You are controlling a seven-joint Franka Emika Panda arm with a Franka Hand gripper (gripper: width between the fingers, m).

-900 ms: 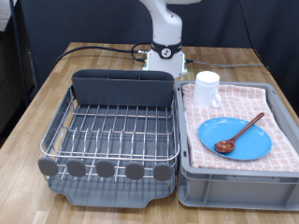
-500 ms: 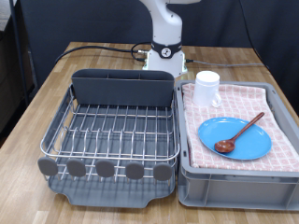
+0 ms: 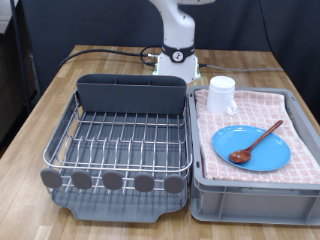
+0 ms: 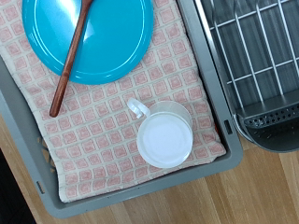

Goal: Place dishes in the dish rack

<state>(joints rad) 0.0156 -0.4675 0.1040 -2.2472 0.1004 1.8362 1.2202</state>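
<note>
The light-blue plate (image 3: 251,147) lies on the pink checked cloth in the grey bin, with the dark wooden spoon (image 3: 255,143) resting across it. The white mug (image 3: 221,95) stands upside down on the cloth at the bin's far end. The dish rack (image 3: 125,140) sits beside the bin on the exterior view's left; its wire grid holds nothing. The wrist view looks straight down on the mug (image 4: 164,138), the plate (image 4: 92,35), the spoon (image 4: 70,61) and a corner of the rack (image 4: 257,65). The gripper's fingers show in no view; only the arm's white base and lower links (image 3: 178,40) are visible.
The grey bin (image 3: 250,190) with pink checked cloth stands on a wooden table (image 3: 40,120). The rack's tall grey cutlery caddy (image 3: 132,95) stands along its far edge, and round grey tabs (image 3: 113,182) line its near edge. A black cable (image 3: 100,55) runs behind the rack.
</note>
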